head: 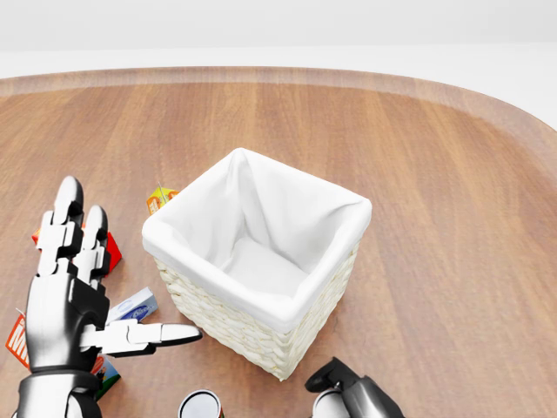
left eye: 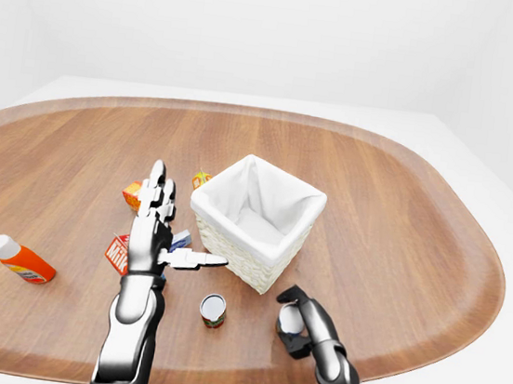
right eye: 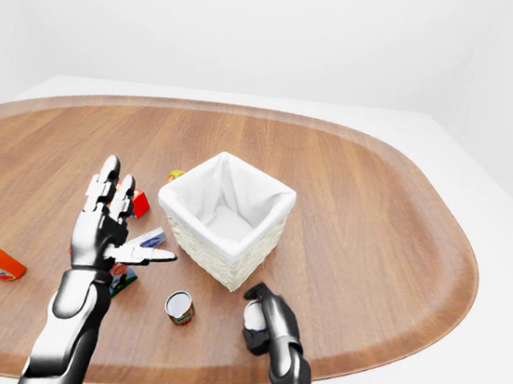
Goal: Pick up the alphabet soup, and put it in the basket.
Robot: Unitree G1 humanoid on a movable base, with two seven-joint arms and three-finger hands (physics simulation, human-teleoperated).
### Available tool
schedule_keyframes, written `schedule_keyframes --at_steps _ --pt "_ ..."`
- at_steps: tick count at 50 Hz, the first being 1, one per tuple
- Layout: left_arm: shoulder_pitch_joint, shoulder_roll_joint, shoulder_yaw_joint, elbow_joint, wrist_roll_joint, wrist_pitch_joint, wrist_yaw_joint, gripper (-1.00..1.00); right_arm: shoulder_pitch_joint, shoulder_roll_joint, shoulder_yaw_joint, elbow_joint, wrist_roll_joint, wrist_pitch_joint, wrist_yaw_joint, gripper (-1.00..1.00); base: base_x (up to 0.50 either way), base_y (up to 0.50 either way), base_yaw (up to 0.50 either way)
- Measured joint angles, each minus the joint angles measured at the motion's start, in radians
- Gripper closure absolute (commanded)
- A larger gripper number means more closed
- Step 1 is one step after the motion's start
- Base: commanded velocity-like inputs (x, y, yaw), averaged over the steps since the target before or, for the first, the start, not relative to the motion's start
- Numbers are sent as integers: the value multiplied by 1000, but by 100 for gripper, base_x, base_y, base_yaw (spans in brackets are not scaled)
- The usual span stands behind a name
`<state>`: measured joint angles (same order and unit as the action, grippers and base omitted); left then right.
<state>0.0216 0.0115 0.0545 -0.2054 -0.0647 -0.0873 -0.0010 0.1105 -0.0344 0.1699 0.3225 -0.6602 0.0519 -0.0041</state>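
White-lidded alphabet soup (right eye: 254, 316) upright, axis vertical, right hand (right eye: 265, 320) fingers around it.

Oval brown wooden counter (left eye: 405, 201): smooth, satin grain. Square cream wicker basket (head: 222, 318): rough weave, matt white cloth liner. Left robot hand (head: 74, 296): glossy silver metal, black joints. Small round tin (right eye: 179, 308): shiny metal lid, paper label.

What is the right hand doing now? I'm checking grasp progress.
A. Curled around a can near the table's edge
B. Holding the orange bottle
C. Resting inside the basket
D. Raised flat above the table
A: the right hand has its fingers curled round a can below the basket.
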Motion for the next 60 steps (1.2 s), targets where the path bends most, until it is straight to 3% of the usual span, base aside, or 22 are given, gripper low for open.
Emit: schedule_keyframes --at_steps 33,41,60 --pt "0 0 0 -5 0 0 2 -100 8 -2 0 -27 -20 11 7 100 0 0 0" --pt "-2 0 1 -3 -1 0 2 -100 23 -2 -7 -105 -10 35 24 100 0 0 0" --pt "-3 1 2 2 0 0 2 -100 89 -11 -12 -370 11 35 101 100 0 0 0"
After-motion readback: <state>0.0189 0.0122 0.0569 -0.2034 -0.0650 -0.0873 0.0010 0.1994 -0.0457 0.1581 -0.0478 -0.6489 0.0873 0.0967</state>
